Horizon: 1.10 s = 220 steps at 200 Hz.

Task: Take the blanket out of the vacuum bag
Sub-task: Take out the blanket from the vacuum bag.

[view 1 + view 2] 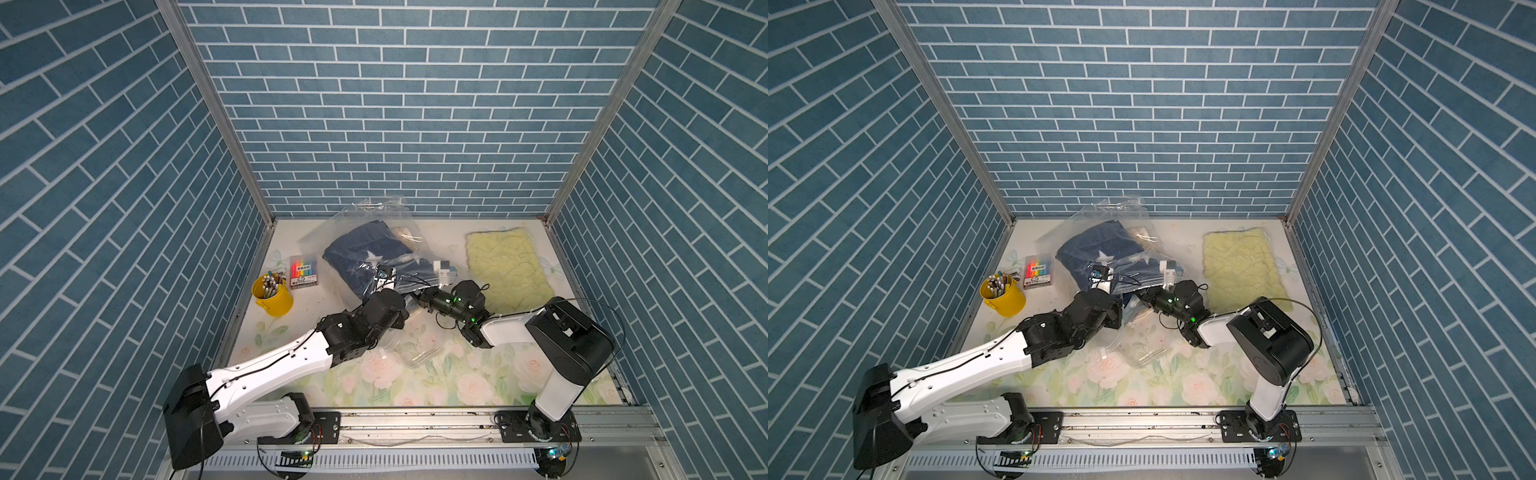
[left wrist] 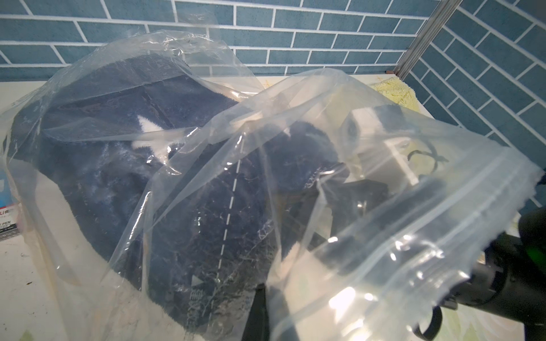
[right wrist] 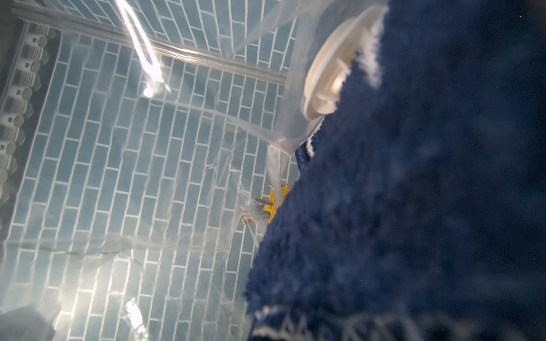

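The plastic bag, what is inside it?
A dark blue blanket with white marks lies inside the bag, and its round white cap shows beside the blanket. Anything under the blanket is covered.

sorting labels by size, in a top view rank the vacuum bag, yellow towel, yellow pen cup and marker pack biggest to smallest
1. vacuum bag
2. yellow towel
3. yellow pen cup
4. marker pack, only slightly smaller than the cup
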Each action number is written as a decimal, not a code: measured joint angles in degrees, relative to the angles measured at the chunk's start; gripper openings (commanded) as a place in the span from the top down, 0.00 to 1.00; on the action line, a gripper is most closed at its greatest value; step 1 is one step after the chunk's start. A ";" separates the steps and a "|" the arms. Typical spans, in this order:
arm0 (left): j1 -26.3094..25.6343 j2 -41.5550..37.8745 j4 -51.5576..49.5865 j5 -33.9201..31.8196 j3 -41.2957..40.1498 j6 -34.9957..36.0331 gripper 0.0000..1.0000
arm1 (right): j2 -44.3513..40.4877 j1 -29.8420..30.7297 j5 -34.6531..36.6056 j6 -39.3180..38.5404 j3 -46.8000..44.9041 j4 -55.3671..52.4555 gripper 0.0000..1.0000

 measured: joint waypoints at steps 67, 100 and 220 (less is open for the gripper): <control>0.00 -0.04 -0.04 -0.24 0.00 0.00 1.00 | 2.49 -0.02 0.52 1.68 -1.81 3.30 0.41; 0.00 -0.04 -0.04 -0.24 0.00 0.02 1.00 | 3.21 -0.02 1.03 2.32 -3.30 5.11 0.35; 0.00 -0.04 0.04 -0.15 0.00 0.00 1.00 | 9.03 1.44 2.47 2.47 4.50 1.53 0.39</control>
